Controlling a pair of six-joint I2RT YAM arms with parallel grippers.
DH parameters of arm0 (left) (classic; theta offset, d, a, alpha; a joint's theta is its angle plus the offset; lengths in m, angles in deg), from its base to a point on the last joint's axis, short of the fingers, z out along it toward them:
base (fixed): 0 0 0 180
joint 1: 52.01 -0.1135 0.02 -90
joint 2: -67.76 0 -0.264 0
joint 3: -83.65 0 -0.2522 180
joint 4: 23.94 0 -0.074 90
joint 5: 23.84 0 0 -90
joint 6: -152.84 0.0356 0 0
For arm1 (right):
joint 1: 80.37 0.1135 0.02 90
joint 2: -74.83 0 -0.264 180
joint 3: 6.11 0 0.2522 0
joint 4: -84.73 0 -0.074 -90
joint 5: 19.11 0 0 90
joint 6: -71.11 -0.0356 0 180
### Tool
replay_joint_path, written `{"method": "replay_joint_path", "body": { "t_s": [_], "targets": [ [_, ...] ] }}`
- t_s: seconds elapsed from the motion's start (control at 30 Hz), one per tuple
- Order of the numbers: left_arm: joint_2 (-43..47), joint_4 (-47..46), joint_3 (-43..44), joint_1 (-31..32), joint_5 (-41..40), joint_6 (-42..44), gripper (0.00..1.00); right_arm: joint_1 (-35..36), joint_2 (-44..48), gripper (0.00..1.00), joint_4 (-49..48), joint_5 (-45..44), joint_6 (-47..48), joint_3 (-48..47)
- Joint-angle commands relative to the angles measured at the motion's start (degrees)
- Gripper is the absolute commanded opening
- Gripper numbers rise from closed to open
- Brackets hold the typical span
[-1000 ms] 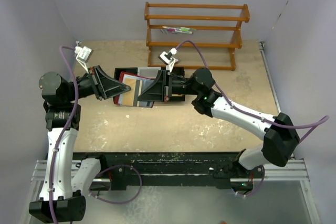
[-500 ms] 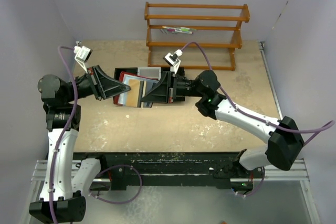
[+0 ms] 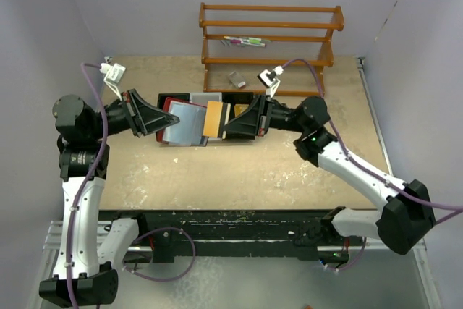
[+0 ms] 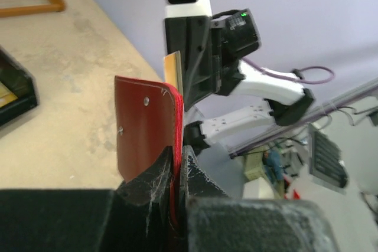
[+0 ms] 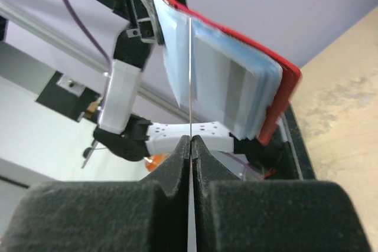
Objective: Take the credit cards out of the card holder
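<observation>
My right tool [image 3: 226,120] is pinched shut on a tan card [image 3: 212,119], at 3 o'clock of the card holder [image 3: 184,122]. Left tool [image 3: 166,122] is clamped on the holder's red cover from 9, holding it up off the counter [image 3: 239,171]. Step: extracting this card, nearly free of the sleeves, I judge. Next: pull straight toward 3, then set it down. Rack [image 3: 271,37] at 12 is near; bare counter lies toward 6.

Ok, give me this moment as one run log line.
left tool: shut on card holder | right tool: shut on tan credit card | holder open, sleeves fanned
</observation>
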Motion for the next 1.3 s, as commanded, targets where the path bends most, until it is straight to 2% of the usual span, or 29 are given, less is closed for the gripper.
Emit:
{"method": "replay_joint_path", "body": {
  "t_s": [0.0, 0.07, 0.13, 0.2, 0.3, 0.37, 0.73, 1.03, 1.27],
  "targets": [
    [-1.0, 22.8, 8.9, -0.2, -10.9, 25.5, 0.01, -5.0, 4.8, 0.00, 12.7, 3.4, 6.6, -1.9],
    [-2.4, 31.5, 12.2, -0.2, -18.0, 34.2, 0.00, -7.2, 5.4, 0.00, 24.5, 2.2, 13.4, -4.9],
    [-3.6, 36.6, 14.4, -0.2, -24.4, 40.2, 0.00, -7.9, 4.2, 0.00, 43.0, -3.8, 24.5, -11.6],
    [-4.0, 38.9, 15.4, -0.2, -28.8, 44.0, 0.00, -8.0, 1.4, 0.00, 58.5, -13.5, 33.9, -18.0],
    [-3.6, 40.1, 16.2, -0.2, -29.5, 46.6, 0.00, -8.0, -4.2, 0.00, 73.8, -32.0, 42.2, -24.7],
    [-3.0, 39.8, 16.0, -0.2, -28.2, 47.0, 0.00, -7.9, -7.7, 0.00, 76.4, -42.8, 44.3, -27.4],
    [-0.5, 39.3, 15.1, -0.2, -20.0, 45.2, 0.01, -1.7, -32.8, 0.00, 85.5, -68.2, 47.0, -47.5],
    [0.0, 37.4, 14.8, -0.2, -15.1, 42.9, 0.01, 1.8, -45.9, 0.00, 90.9, -78.4, 46.8, -57.7],
    [0.3, 36.1, 16.1, -0.2, -13.9, 41.2, 0.01, 3.1, -53.7, 0.00, 95.1, -81.1, 47.0, -63.6]
  ]
}}
